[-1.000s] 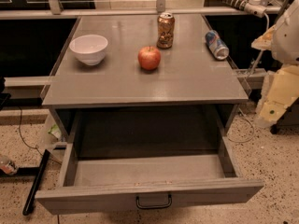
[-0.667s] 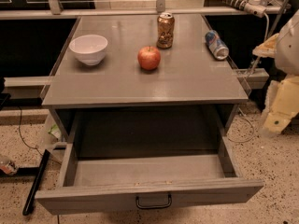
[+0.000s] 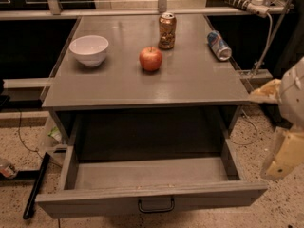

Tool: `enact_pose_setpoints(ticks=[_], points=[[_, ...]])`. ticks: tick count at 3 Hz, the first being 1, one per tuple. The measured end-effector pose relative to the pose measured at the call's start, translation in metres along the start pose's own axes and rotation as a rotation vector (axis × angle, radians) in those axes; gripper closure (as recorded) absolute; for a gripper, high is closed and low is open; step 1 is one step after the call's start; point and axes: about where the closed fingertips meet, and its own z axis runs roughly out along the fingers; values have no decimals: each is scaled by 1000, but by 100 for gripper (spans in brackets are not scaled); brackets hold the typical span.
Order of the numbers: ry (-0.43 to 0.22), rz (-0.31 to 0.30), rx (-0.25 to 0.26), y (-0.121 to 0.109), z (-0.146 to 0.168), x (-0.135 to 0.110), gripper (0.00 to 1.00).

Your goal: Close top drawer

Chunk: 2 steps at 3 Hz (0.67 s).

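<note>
Top drawer (image 3: pixel 95 206) sits pulled wide open at the bottom of your frame, dark handle (image 3: pixel 156 206) front centre. Gripper (image 3: pixel 281 155) hangs at the lower right edge, near the drawer's right corner and apart from it; it is open and empty. Farther back on the table (image 3: pixel 190 82): apple (image 3: pixel 150 59) centre, white bowl (image 3: pixel 89 50) left, upright can (image 3: pixel 166 30), tipped can (image 3: pixel 219 45) upper right.

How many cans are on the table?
2: upright can at back centre; blue can on its side near the right edge. The gripper hangs right of the open top drawer.
</note>
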Motion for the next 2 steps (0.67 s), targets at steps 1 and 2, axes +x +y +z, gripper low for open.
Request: enact_pose_setpoints(ticks=[1,2], points=[[-73,-37,-10,35,23,10,42],[-212,-14,-1,58,59,29,64]])
